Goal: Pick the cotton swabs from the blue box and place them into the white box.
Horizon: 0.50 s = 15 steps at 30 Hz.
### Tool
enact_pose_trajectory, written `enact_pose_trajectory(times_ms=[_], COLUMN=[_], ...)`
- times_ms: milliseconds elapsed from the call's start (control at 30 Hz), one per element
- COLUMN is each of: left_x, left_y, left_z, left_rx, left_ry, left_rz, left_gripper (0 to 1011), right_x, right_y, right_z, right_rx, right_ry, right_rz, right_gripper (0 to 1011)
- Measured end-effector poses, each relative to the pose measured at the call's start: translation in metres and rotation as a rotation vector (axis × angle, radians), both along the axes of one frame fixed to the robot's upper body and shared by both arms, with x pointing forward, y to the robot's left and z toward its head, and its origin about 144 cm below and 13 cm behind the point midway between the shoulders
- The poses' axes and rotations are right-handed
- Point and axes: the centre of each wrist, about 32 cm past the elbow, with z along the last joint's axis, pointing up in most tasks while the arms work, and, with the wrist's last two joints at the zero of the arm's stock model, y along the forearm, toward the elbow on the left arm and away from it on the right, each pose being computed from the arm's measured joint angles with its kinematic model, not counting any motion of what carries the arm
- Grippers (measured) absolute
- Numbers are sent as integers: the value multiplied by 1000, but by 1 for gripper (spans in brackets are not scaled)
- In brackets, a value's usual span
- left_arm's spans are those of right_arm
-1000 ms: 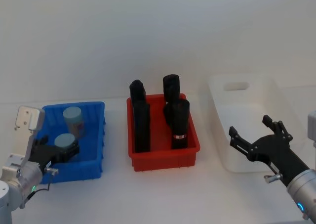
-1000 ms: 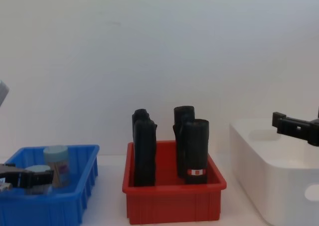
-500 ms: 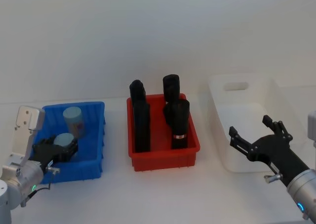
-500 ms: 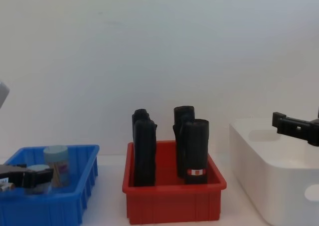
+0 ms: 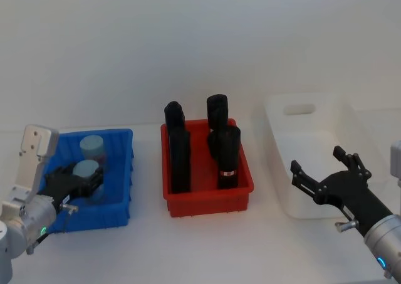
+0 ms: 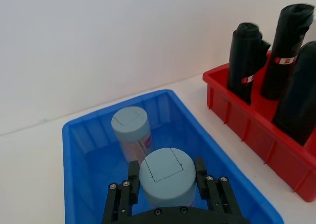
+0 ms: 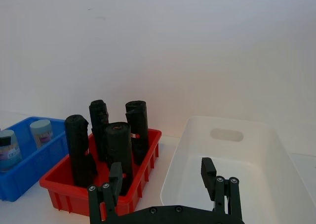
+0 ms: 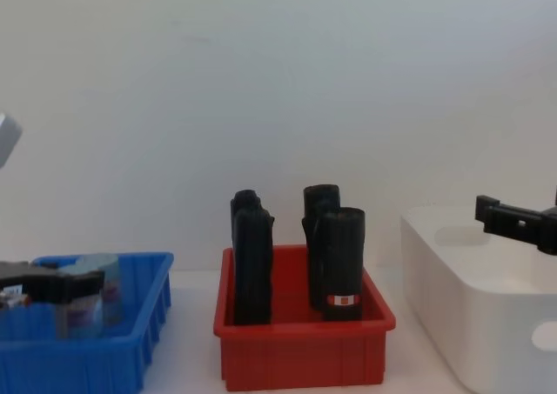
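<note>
**Left jaws clamped on a swab jar in the blue box**

Head view: the left gripper [image 5: 84,182] has its jaws clenched on the held jar [image 5: 86,168] of cotton swabs, inside the blue box [image 5: 119,135]. A second jar [image 5: 93,145] stands just beyond the jaws, near but apart. The right gripper [image 5: 316,160] hangs with jaws spread wide above the near part of the white box [image 5: 299,108]. The red bin [image 5: 210,202] of black rolls [image 5: 178,152] stands between the two pairs of jaws.

Left wrist view: the held jar [image 6: 166,177] sits centred between the jaws, one finger on each side just below the light blue lid. The second jar [image 6: 130,127] ahead of them carries a purplish label, its print too small to read. The rolls wear red-and-white bands with no legible writing.

Right wrist view: the released jaws show one finger in front of the red bin and the other over the white box [image 7: 227,157], with nothing between them.

Chest view: a left finger crosses the held jar [image 8: 87,317] near the blue box's rim height. I cannot tell whether the jar's base is off the bin floor.

To do the lift well, I judge the jar should rise straight up and stay upright until it clears the rim, without nudging the second jar. The carry should then pass above the tall rolls. The white box is well apart, so a hand-over to the waiting right jaws looks likely.
</note>
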Motion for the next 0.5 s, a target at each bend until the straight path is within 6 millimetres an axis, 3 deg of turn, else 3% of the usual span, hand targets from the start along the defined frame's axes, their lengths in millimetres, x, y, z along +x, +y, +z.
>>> enact_pose_trajectory(times_ms=[500], left_x=[-9], left_y=[-9], left_z=[49], left_rx=[25], left_ry=[-48], left_rz=[-122], left_gripper=[670], right_x=[0], right_y=[0], right_z=[0], right_rx=[0], right_ry=[0], right_rz=[0], right_gripper=[1002])
